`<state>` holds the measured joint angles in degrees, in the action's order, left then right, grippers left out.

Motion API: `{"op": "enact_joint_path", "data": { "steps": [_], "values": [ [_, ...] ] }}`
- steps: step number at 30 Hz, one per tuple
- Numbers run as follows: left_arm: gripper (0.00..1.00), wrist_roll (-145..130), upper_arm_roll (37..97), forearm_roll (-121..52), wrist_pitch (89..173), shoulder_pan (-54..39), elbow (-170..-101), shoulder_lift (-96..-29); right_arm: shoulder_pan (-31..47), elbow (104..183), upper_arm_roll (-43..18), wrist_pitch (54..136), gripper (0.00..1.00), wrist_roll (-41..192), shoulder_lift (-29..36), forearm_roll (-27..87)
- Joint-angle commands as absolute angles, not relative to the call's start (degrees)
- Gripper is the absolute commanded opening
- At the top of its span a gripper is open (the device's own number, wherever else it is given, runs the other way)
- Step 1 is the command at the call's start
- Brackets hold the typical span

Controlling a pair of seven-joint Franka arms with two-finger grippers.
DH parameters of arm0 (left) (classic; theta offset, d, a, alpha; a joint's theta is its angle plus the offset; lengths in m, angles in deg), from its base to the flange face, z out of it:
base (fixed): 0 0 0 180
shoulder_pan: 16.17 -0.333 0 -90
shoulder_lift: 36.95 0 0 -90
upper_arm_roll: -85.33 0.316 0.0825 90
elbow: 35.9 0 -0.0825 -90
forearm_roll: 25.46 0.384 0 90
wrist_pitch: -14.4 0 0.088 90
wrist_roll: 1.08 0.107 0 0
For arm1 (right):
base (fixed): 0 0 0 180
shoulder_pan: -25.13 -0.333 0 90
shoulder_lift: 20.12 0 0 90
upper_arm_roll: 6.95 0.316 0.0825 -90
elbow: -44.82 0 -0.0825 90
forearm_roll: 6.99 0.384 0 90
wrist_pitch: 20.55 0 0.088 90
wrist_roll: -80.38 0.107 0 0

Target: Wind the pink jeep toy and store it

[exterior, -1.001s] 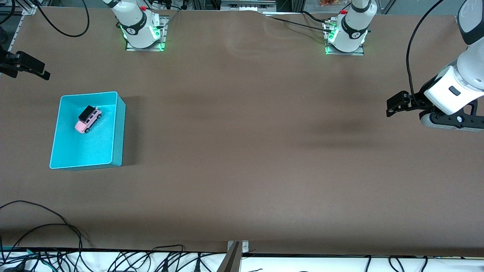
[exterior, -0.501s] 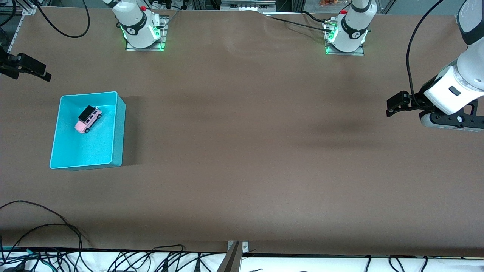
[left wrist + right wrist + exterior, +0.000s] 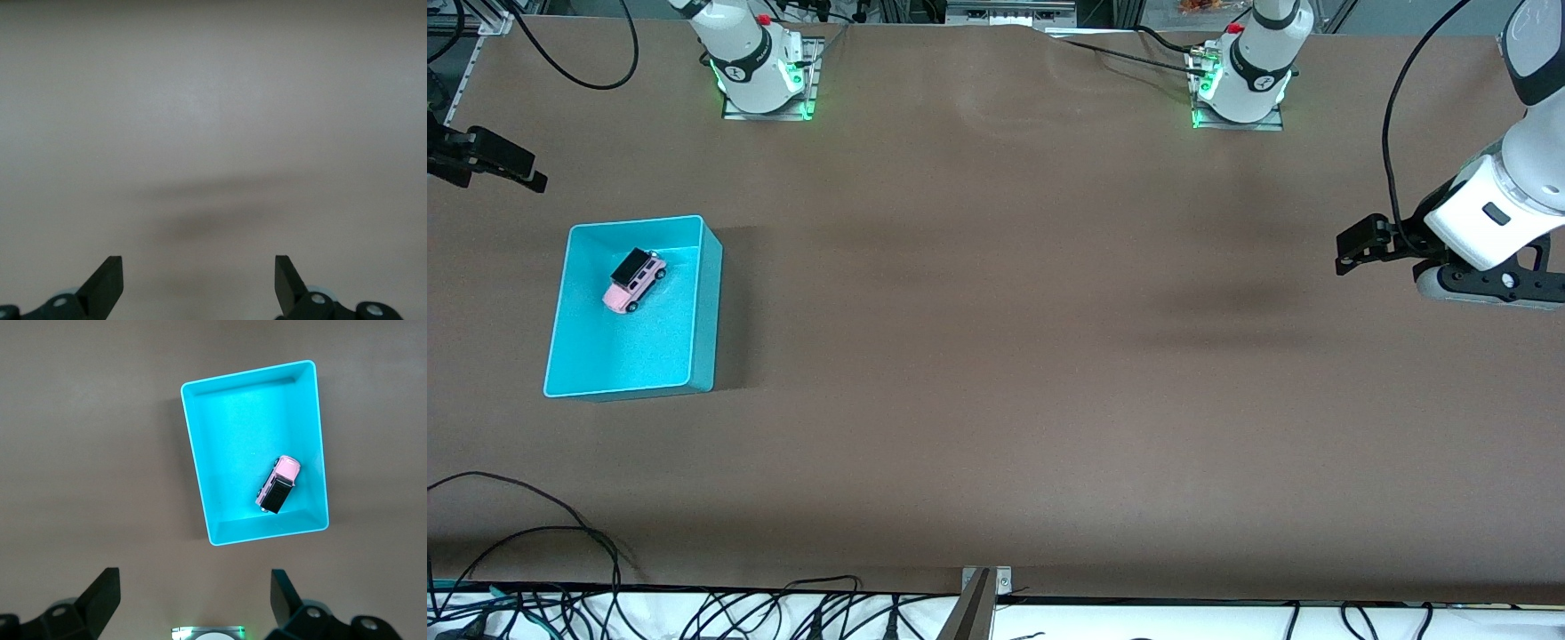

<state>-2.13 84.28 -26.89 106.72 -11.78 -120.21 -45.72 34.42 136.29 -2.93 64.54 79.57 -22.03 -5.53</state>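
Observation:
The pink jeep toy (image 3: pixel 634 281) stands on its wheels, black roof up, inside the turquoise bin (image 3: pixel 708 302) toward the right arm's end of the table. It sits aslant in the half of the bin farther from the front camera. From high above, the right wrist view shows the jeep (image 3: pixel 279 485) in the bin (image 3: pixel 193 460). My right gripper (image 3: pixel 195 581) is open and empty, well apart from the bin. My left gripper (image 3: pixel 198 267) hangs open over bare table at the left arm's end, where its white wrist (image 3: pixel 1485 213) shows.
Both arm bases (image 3: pixel 765 89) (image 3: pixel 1240 98) glow green along the table's edge farthest from the front camera. A black part of the right arm's hand (image 3: pixel 485 160) shows at the view's edge. Loose cables (image 3: pixel 694 613) and a metal bracket (image 3: pixel 983 587) line the nearest edge.
The black part of the right arm's hand has shifted very slightly. The jeep, the bin and the left arm have not moved.

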Motion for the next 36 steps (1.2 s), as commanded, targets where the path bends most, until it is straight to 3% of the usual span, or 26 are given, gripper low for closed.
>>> {"op": "enact_joint_path", "data": {
  "steps": [1, 36],
  "values": [
    [1.00, -2.49, 83.92, -26.95, 106.78, -12.22, -120.18, -45.21, 34.88, 134.47, -2.82, 64.53, 1.00, 79.33, -20.83, -4.97],
    [1.00, -2.49, 83.83, -26.95, 106.69, -12.13, -120.18, -45.21, 34.27, 133.50, -2.38, 64.70, 1.00, 79.24, -20.83, -5.14]
  ]
}}
